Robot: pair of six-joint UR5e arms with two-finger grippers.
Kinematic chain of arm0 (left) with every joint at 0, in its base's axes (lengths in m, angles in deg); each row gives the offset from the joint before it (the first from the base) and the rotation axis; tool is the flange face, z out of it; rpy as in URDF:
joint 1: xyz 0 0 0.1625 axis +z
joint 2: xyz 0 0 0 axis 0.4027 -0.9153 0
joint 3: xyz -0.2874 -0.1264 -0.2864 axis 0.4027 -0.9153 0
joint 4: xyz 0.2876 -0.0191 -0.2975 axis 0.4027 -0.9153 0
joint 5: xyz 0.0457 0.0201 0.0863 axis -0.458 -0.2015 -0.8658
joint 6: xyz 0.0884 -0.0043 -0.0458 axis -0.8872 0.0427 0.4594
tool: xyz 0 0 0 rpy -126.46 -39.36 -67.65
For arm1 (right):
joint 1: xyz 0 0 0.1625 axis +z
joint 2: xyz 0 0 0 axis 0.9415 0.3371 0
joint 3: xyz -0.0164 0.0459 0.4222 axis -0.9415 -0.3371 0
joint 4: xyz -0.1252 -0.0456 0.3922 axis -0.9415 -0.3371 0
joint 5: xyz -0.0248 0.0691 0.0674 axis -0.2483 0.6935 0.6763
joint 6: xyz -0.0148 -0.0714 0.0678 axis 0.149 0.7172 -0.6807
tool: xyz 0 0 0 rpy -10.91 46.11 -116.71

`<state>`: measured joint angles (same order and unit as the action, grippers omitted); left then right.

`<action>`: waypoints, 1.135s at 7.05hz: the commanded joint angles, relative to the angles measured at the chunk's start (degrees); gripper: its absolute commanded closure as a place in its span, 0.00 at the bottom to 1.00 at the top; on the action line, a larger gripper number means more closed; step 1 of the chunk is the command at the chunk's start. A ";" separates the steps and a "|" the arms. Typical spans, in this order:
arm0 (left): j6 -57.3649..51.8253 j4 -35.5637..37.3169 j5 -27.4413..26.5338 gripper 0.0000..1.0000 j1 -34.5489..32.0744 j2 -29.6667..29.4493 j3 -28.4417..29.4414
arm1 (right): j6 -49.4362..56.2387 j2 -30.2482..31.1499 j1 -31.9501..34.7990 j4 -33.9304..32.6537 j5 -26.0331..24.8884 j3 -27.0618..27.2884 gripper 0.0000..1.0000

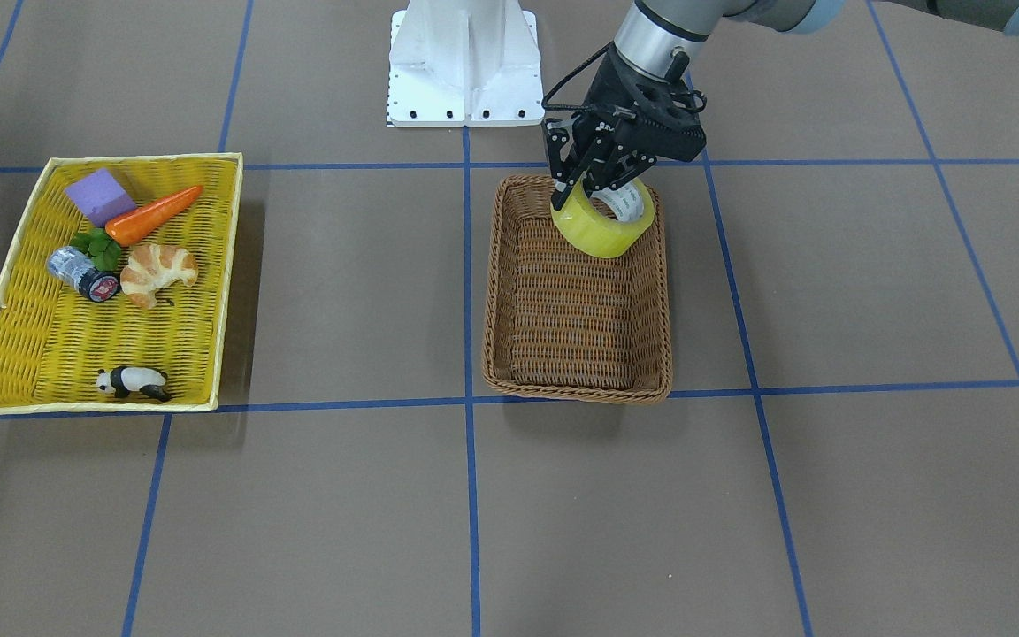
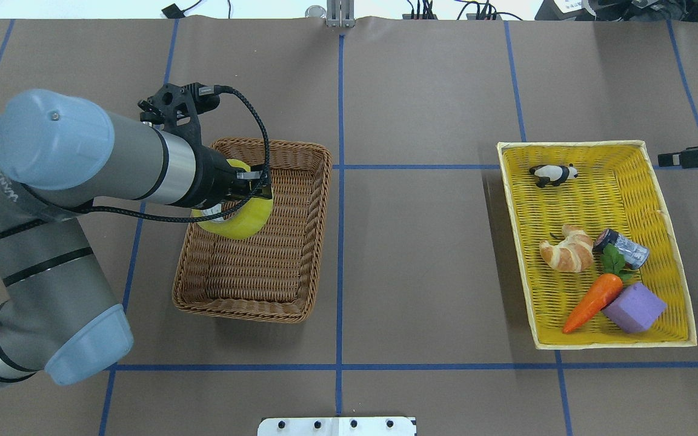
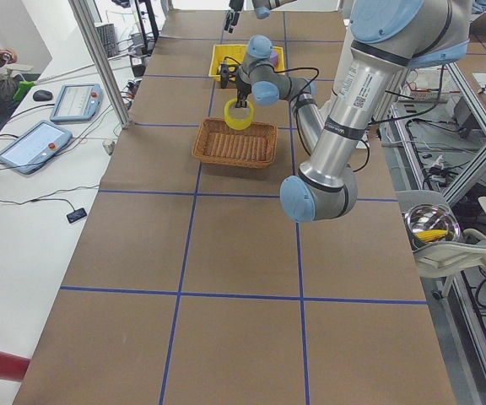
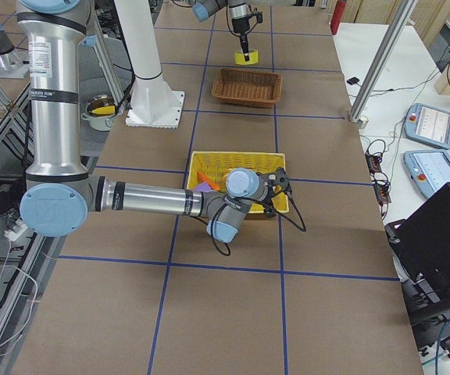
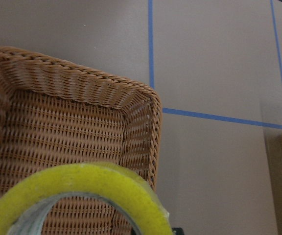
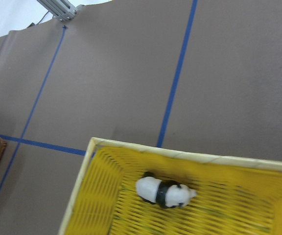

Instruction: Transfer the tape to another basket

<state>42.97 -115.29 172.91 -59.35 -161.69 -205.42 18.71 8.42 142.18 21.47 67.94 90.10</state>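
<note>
A wide roll of translucent yellow-green packing tape (image 1: pixel 600 232) hangs above the middle of a deep brown wicker basket (image 1: pixel 576 389). The left gripper (image 1: pixel 582 188) is clamped on its wall. The right gripper (image 2: pixel 669 160) sits beside a yellow woven tray (image 2: pixel 567 145); its opening is unclear.

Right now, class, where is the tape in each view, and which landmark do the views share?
Front-facing: tape upper centre.
Overhead: tape centre-left.
Exterior left: tape top centre.
Exterior right: tape top centre.
Left wrist: tape bottom left.
Right wrist: absent.
Landmark: brown wicker basket.
</note>
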 commanded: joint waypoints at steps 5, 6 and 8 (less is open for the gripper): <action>-3.47 8.01 -2.55 1.00 0.35 -4.24 8.47 | 31.60 -5.41 6.26 -36.53 -1.62 0.79 0.00; -3.47 8.10 -2.55 1.00 0.35 -6.52 11.98 | 38.83 -5.88 7.13 -42.34 -2.14 0.70 0.00; -3.55 7.23 -2.46 1.00 0.35 -8.20 17.43 | 43.91 -8.34 8.28 -51.50 -2.16 1.57 0.00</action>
<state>39.48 -107.51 170.37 -59.00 -168.41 -191.77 59.61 1.50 149.84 -24.05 65.59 91.04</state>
